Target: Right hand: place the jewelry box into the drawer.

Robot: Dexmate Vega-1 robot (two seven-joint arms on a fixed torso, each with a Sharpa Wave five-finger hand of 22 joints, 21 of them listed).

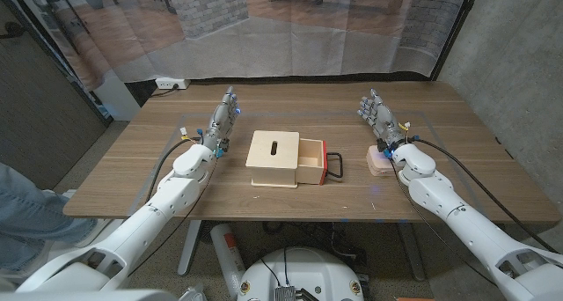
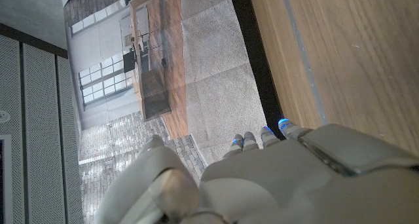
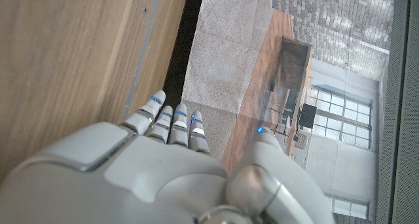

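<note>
The table is a slab of brown wood with a visible grain and rounded corners. At its middle sits a small cabinet of pale, smooth unfinished wood — square, with a dark slot cut in its top. Its drawer is pulled out toward the right hand's side and ends in a red front with a black loop handle.

The jewelry box is a low, pale pinkish block with soft edges. It lies on the table just beside the right wrist, on the side toward the drawer, partly hidden by the wrist. It is out of the drawer and near the black handle but apart from it.

The right hand is glossy grey-white plastic with small blue lights at the fingertips. It reaches away from the robot, beyond the jewelry box, fingers extended side by side and holding nothing. In the right wrist view the fingers run straight out over the table's far edge, thumb apart to one side.

The left hand mirrors it on the cabinet's other side — fingers straight, close together, empty, pointing to the far edge.
</note>
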